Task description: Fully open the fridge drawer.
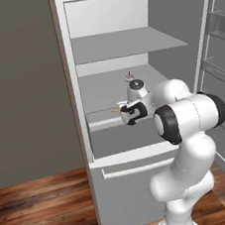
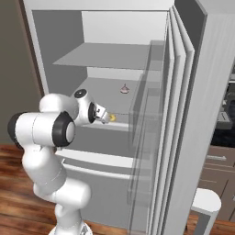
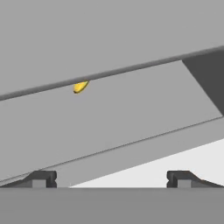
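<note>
Inside the open fridge, the claw [image 3: 111, 178] hovers with jaws spread wide at the fridge drawer [image 1: 119, 133], whose pale rim lies toward 12 o'clock of the fingertips [image 3: 40, 179]. From the hand camera, a small yellow object [image 3: 80, 86] peeks at 11 o'clock; the left base camera adds a bar-handled lower panel [image 1: 136, 169] below.

We see a plain grey fridge drawer [image 1: 122, 135] with a pale rim, a yellow item [image 3: 80, 86] inside, grey shelves [image 1: 126, 43], a reddish-brown wood-grain floor [image 1: 41, 208], and our white, dark-jointed arm [image 1: 185, 120].
</note>
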You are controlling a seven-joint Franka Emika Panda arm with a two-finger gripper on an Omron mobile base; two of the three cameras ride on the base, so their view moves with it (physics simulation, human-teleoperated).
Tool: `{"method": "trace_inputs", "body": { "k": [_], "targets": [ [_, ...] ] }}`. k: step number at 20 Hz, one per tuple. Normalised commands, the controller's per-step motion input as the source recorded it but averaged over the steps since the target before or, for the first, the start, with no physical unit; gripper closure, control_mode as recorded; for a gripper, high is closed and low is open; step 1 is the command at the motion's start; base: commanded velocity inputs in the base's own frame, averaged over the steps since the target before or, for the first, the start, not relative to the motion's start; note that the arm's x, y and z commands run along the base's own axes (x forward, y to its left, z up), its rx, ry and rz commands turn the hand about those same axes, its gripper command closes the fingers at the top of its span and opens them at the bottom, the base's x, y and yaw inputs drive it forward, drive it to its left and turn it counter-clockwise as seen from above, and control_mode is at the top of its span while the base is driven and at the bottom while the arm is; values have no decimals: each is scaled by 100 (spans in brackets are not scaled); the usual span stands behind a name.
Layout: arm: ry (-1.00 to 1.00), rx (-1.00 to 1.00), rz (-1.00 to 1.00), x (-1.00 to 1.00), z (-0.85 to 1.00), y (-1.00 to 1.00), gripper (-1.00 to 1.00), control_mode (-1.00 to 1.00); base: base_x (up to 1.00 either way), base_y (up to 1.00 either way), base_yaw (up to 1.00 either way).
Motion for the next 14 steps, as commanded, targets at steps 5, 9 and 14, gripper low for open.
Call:
{"method": "trace_inputs", "body": {
  "k": [5,9,14],
  "targets": [
    [23,0,-1,-100,-48,0,-100,-100,0,0,0],
    [32,0,-2,-100,-57,0,-100,-100,0,0,0],
    [41,0,-1,-100,-66,0,-100,-100,0,0,0]
  ]
}}
